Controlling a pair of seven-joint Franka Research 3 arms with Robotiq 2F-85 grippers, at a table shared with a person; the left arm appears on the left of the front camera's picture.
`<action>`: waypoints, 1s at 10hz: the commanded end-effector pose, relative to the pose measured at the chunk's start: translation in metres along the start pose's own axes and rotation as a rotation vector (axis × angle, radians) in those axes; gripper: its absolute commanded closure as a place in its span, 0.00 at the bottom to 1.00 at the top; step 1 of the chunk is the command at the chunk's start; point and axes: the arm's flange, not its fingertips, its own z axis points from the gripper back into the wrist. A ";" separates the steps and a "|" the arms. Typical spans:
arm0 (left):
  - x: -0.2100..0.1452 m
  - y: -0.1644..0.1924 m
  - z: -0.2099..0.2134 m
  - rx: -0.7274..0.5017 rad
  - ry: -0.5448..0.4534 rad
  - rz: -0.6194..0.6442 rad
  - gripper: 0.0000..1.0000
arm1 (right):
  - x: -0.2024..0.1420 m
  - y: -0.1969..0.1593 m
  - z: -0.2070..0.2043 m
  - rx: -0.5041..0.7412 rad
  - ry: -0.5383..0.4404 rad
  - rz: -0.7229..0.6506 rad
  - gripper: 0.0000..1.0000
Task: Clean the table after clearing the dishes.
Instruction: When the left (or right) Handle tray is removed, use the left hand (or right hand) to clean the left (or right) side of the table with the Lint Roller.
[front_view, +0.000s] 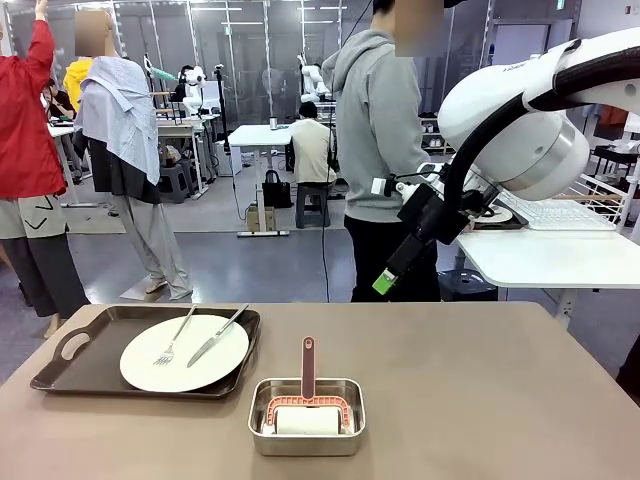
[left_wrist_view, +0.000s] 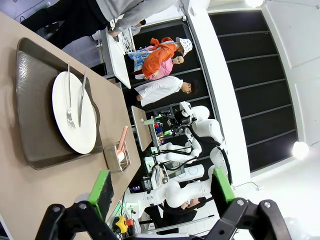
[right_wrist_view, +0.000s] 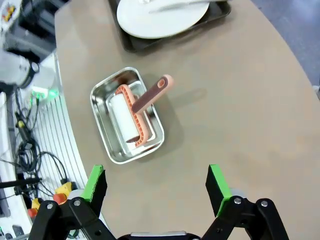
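On the left of the brown table (front_view: 480, 380) lies a dark tray (front_view: 75, 365) with one white plate (front_view: 185, 352), a fork and a knife on it. My right gripper (front_view: 387, 276) hangs high over the table's middle. It is open (right_wrist_view: 156, 186) and looks down on bare tabletop beside a steel pan (right_wrist_view: 101, 100). The left gripper (left_wrist_view: 162, 192) is open too, held well above the table with nothing between its fingers. The tray (left_wrist_view: 30, 100) and plate (left_wrist_view: 75, 112) lie far ahead of it.
A small steel pan (front_view: 306, 442) at the front middle holds a white roller with a coral handle (front_view: 308, 366). A person in a grey hoodie (front_view: 378, 120) stands at the far edge, next to a white table (front_view: 550, 255) with a wire rack.
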 end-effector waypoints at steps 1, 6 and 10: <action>-0.002 -0.001 0.002 0.013 0.003 0.008 0.00 | 0.028 -0.018 0.004 0.019 0.116 0.110 0.00; -0.002 -0.001 0.002 0.013 0.003 0.008 0.00 | 0.120 -0.028 -0.055 0.074 0.377 0.226 0.00; -0.002 -0.001 0.002 0.013 0.003 0.008 0.00 | 0.153 -0.015 -0.124 -0.032 0.416 0.292 0.00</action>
